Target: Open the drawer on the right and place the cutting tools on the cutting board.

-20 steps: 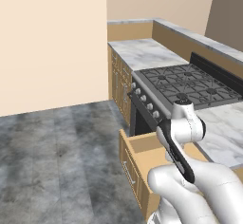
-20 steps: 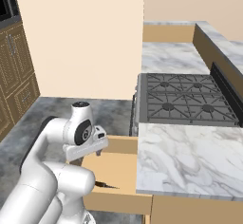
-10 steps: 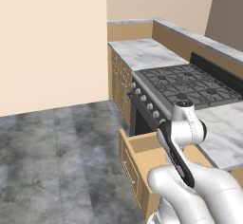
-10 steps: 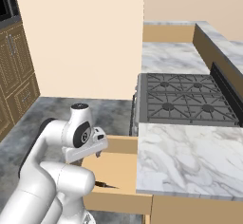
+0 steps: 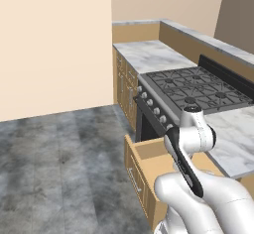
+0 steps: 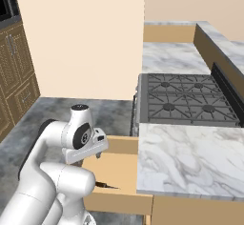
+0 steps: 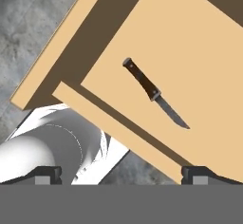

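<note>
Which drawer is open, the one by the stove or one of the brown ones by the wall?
The tan drawer by the stove is pulled out; a knife lies inside.

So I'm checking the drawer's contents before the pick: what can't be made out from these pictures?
- Drawer floor: in the right base view, the arm and counter cover most of it; the knife shows as a sliver.
- Left base view: the arm blocks the drawer's inside.
- Hand view: the drawer runs off the frame; one knife shows, other tools unconfirmed.
</note>
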Available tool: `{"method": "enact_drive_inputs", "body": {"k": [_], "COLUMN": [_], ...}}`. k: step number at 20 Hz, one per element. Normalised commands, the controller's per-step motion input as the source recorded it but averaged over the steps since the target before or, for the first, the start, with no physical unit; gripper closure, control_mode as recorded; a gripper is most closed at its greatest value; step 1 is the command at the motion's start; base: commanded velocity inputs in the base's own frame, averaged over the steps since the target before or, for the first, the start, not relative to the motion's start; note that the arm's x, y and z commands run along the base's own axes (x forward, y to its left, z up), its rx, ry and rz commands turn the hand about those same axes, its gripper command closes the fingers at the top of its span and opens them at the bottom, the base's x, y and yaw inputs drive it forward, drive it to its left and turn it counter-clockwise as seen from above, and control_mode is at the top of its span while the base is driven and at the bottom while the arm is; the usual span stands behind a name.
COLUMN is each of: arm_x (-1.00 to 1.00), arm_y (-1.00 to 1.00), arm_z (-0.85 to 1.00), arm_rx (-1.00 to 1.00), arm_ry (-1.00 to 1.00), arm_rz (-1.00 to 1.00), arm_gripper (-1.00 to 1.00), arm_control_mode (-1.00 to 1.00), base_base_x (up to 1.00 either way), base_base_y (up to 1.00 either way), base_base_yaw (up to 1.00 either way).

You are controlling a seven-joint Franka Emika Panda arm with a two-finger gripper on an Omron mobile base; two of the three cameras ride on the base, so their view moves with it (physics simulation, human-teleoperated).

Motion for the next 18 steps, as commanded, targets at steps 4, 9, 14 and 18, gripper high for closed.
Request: {"method": "enact_drive_inputs", "body": {"k": [4, 9, 14, 18], "arm_x": [0.00, 0.00, 0.00, 0.00], "arm_y": [0.00, 0.00, 0.00, 0.00], "arm_z": [0.00, 0.00, 0.00, 0.00], "arm_rx": [0.00, 0.00, 0.00, 0.00], "arm_ry": [0.00, 0.00, 0.00, 0.00], "arm_rz": [0.00, 0.00, 0.00, 0.00], "arm_gripper": [-1.00, -1.00, -1.00, -1.00], "arm_control_mode": [1.00, 1.00, 1.00, 1.00], "base_base_x": [-0.18, -0.17, -0.26, -0.28], "base_base_y": [0.00, 0.00, 0.00, 0.00], "base_base_yaw": [0.00, 0.00, 0.00, 0.00]}}
